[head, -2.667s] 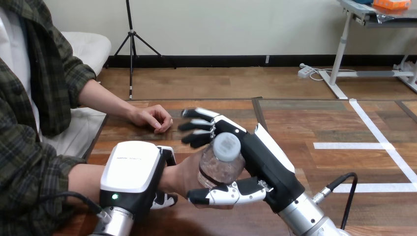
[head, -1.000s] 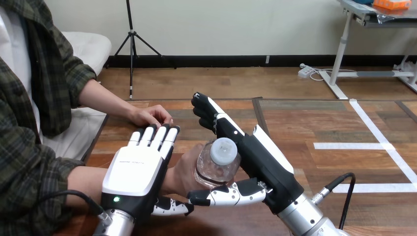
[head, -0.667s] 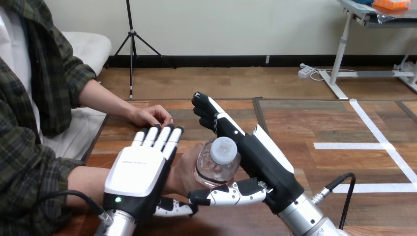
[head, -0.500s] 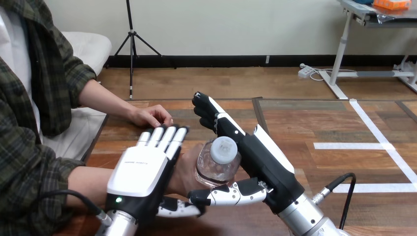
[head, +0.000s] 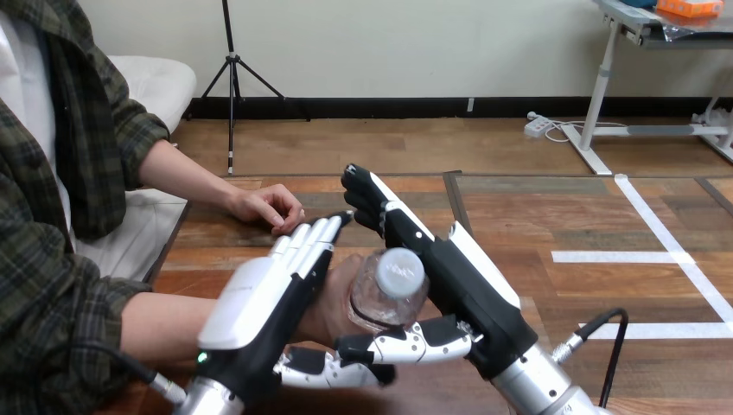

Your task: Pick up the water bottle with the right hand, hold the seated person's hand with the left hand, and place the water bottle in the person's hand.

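Centrally, one water bottle [head: 389, 290], left hand [head: 259, 307] and right hand [head: 471, 285] flanking, both hands' fingers [head: 311, 242] straight.

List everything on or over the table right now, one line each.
water bottle: 1, clear with a white cap, between the person's near hand and the right hand's palm
table: 1, brown wood, under everything
person's far hand: 1, curled, resting on the table at the view's left
person's near hand: 1, against the bottle, behind the left hand
left hand: 1, white-backed, fingers straight, over the person's near hand
right hand: 1, black palm facing the bottle, fingers straight, thumb at the bottle's near side
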Available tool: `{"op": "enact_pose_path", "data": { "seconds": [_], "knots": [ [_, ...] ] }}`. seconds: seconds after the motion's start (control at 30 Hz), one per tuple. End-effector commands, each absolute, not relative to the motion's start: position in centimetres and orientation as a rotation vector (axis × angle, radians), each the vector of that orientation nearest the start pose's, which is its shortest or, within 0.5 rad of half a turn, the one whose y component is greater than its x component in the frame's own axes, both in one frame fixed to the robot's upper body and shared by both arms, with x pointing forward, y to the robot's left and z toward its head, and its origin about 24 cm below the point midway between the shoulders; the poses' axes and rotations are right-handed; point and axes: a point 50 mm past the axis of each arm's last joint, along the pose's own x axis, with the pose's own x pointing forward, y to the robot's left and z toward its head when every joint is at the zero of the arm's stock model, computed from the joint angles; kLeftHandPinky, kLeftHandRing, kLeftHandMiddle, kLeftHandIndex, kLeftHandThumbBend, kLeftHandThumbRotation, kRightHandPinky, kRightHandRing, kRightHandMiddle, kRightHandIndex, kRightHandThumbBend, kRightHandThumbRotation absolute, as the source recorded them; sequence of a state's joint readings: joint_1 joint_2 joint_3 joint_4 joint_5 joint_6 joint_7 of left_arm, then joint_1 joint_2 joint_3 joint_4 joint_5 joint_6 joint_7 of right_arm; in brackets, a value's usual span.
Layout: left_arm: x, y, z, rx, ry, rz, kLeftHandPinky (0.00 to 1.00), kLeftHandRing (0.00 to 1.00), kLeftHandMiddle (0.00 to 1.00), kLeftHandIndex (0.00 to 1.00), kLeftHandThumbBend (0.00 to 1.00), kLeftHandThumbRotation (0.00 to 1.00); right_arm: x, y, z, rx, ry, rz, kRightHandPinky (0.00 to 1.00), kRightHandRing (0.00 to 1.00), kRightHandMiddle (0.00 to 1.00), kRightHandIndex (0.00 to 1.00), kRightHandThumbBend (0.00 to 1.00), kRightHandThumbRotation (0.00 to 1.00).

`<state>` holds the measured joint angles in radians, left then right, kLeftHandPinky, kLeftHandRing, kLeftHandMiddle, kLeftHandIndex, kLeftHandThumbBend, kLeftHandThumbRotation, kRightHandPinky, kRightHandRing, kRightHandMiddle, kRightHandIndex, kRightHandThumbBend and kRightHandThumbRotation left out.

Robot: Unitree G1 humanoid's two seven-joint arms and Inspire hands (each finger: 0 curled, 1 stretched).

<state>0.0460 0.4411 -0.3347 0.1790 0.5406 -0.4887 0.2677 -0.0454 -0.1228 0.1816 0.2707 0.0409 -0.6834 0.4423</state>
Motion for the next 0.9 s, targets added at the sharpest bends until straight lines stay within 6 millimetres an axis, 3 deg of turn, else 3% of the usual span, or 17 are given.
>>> {"op": "enact_pose_path", "data": {
  "seconds": [0.0,0.17,0.2,0.37,0.47,0.5,0.53,0.6,0.67,0.77,0.87],
  "knots": [
    [21.8,14.4,3.3,0.475,-0.519,-0.305,1.00,1.00,1.00,1.00,0.99,0.48,24.2,-11.6,6.5,-0.058,-0.549,0.530,1.00,1.00,1.00,1.00,0.89,0.29],
    [21.2,13.8,3.1,0.361,-0.557,-0.263,1.00,1.00,1.00,1.00,0.98,0.55,23.9,-11.8,6.4,0.017,-0.580,0.427,0.96,0.99,1.00,0.99,0.86,0.37],
    [21.1,13.7,3.0,0.346,-0.560,-0.254,0.99,1.00,1.00,1.00,0.95,0.61,23.9,-11.9,6.4,0.030,-0.585,0.409,0.94,0.97,0.98,0.97,0.84,0.41],
    [20.6,13.1,2.8,0.296,-0.580,-0.220,0.97,0.99,1.00,1.00,0.89,0.73,23.7,-12.1,6.3,0.073,-0.606,0.342,0.89,0.94,0.96,0.94,0.80,0.47],
    [19.9,12.0,2.9,0.191,-0.609,-0.176,0.96,0.98,0.99,0.99,0.86,0.87,23.5,-12.4,6.2,0.092,-0.630,0.260,0.85,0.92,0.94,0.91,0.72,0.56],
    [19.7,11.6,3.0,0.148,-0.617,-0.167,0.96,0.98,0.99,0.99,0.86,0.87,23.5,-12.5,6.1,0.097,-0.634,0.237,0.85,0.92,0.94,0.91,0.72,0.56],
    [19.7,11.5,3.0,0.122,-0.622,-0.164,0.97,0.98,0.98,0.98,0.77,0.92,23.5,-12.5,6.1,0.098,-0.636,0.226,0.83,0.91,0.92,0.90,0.69,0.61],
    [19.5,11.1,3.1,0.097,-0.630,-0.144,0.98,0.97,0.97,0.97,0.72,0.95,23.4,-12.6,6.1,0.101,-0.637,0.205,0.81,0.90,0.92,0.88,0.68,0.65],
    [19.3,10.4,3.5,0.072,-0.663,-0.108,0.99,0.97,0.96,0.97,0.75,0.97,23.2,-12.7,6.1,0.110,-0.639,0.170,0.80,0.89,0.91,0.88,0.66,0.70],
    [19.0,9.7,3.7,0.025,-0.711,-0.058,0.99,0.96,0.95,0.96,0.68,0.98,23.0,-12.9,6.0,0.124,-0.645,0.133,0.79,0.89,0.91,0.87,0.62,0.77],
    [18.8,8.9,4.0,-0.001,-0.734,-0.002,1.00,0.95,0.94,0.94,0.69,0.99,22.9,-13.0,5.9,0.132,-0.652,0.113,0.79,0.89,0.91,0.86,0.58,0.83]
  ]
}}
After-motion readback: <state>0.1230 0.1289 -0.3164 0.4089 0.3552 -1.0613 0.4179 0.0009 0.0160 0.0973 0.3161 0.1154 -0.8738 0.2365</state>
